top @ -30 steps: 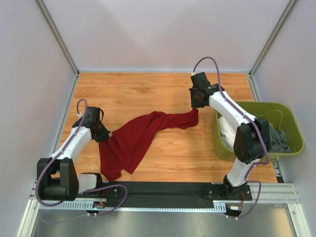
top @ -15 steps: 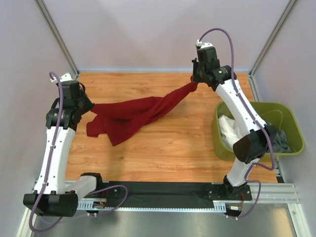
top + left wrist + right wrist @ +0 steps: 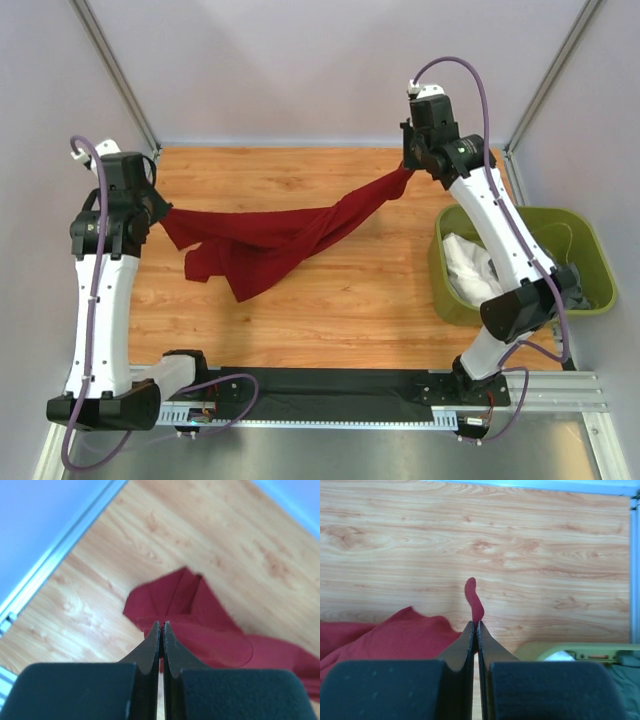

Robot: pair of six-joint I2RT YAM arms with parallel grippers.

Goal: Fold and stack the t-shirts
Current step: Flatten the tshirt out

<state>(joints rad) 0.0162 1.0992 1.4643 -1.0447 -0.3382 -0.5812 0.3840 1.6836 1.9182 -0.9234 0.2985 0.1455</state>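
Above the wooden table (image 3: 330, 320), the dark red t-shirt (image 3: 270, 240) is hanging stretched between the two arms. In the top view it is running from about 9 o'clock of the table top to about 1 o'clock.

The left gripper (image 3: 160, 212) is holding the 9 o'clock end. In the left wrist view its fingers are pressing together with only a thin line between them, and red cloth is showing at and below the tips.

The right gripper (image 3: 408, 170) is holding the 1 o'clock end, near the far edge of the table. In the right wrist view its fingers are likewise pressing flat against each other, clamping the cloth, and a small tongue of red is sticking out past the tips.

Between the two holds the cloth is sagging in loose folds. The widest bunch is hanging toward the left half, with one corner drooping toward 7 o'clock. Whether that lowest corner is touching the wood cannot be told. The garment is hanging bunched rather than spread flat.

At 3 to 4 o'clock, overlapping the right edge of the table, the olive-green tub (image 3: 545, 211) is standing upright. The white t-shirt (image 3: 465, 262) is lying crumpled in its left part. The dark grey t-shirt (image 3: 578, 285) is lying in its right part, partly hidden behind the right arm's elbow. Both are sitting well apart from the red one.
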